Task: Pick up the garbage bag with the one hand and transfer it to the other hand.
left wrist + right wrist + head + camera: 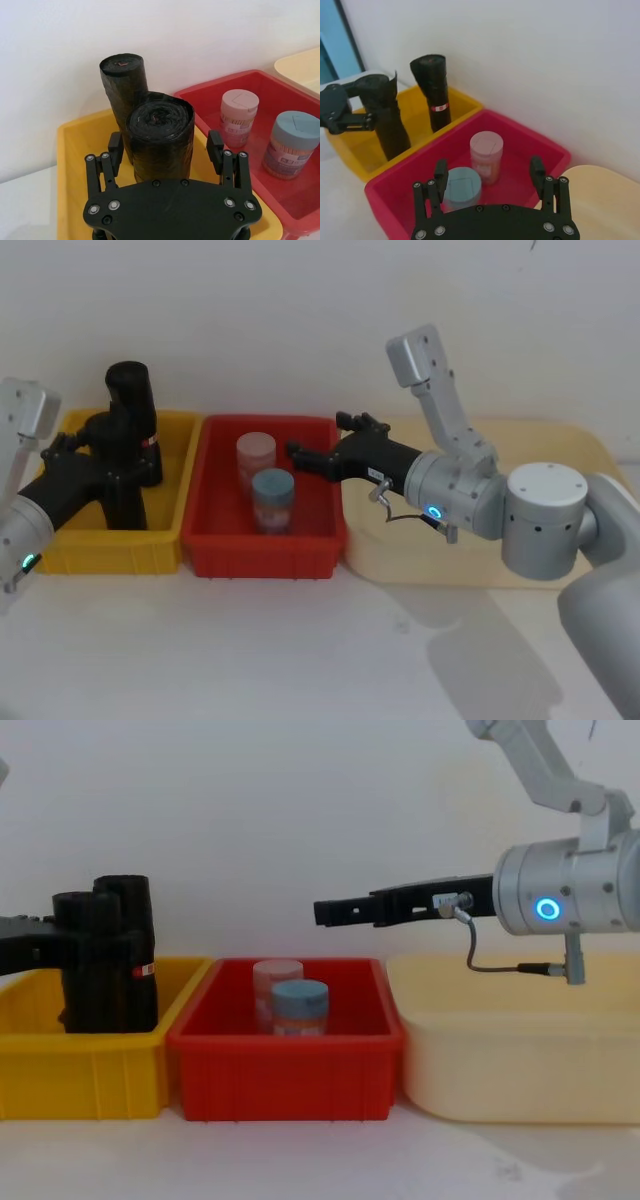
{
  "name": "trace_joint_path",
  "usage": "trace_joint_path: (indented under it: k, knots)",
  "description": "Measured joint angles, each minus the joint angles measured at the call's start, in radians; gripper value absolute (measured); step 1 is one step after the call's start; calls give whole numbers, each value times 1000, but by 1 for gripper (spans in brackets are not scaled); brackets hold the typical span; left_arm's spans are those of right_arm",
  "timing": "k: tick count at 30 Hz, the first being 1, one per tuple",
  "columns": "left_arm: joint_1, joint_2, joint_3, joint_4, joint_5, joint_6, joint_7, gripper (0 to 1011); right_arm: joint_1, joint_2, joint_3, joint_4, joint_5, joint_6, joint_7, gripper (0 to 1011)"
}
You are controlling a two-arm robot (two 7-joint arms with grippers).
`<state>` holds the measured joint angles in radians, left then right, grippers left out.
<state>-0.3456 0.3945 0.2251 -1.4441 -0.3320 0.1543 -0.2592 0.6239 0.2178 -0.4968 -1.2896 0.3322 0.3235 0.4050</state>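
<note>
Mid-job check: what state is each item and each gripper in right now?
garbage bag: upright in the yellow bin.
left gripper: open, fingers either side of the garbage bag.
right gripper: open, above the red bin.
labelled roll: upright, behind the garbage bag.
pink-lidded jar: upright, closed.
blue-lidded jar: upright, closed.

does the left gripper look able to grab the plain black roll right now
Probably yes: the left gripper is open with a finger on either side of the garbage bag, and the labelled roll stands behind it, not between them.
</note>
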Motion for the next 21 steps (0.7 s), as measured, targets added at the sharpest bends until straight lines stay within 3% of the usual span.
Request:
trace_joint_path:
  k: [21]
  knots:
    - [-14, -10, 2, 20, 2, -9, -9, 1001, 85, -30, -62, 120, 42, 71, 120, 1001]
